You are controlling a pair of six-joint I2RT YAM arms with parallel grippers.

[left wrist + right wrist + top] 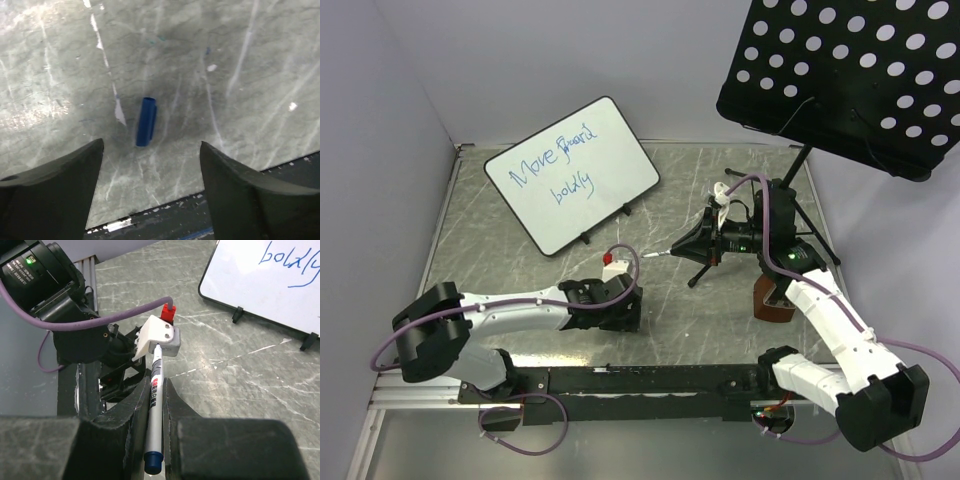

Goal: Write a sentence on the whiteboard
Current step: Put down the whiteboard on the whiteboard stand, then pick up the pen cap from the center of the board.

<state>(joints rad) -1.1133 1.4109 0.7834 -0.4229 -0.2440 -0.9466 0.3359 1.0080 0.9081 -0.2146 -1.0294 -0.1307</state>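
Left wrist view showed the left gripper (151, 150) released, its two dark fingers spread wide with nothing clamped between them. A small blue cylindrical plastic cap (146, 121) lay on the grey marbled table (250, 75) just ahead of the gap between those jaws, touching neither finger. In the right wrist view, the right gripper (156, 385) was clenched on a white marker pen (156, 405) with a dark blue end. The barrel ran lengthwise between the jaws and its tip pointed forward, away from them. The flat white whiteboard with a thin black rim (572, 172) stood propped and tilted on small black feet, well beyond both grippers. It carried the blue handwritten sentence (558, 160) in two lines.
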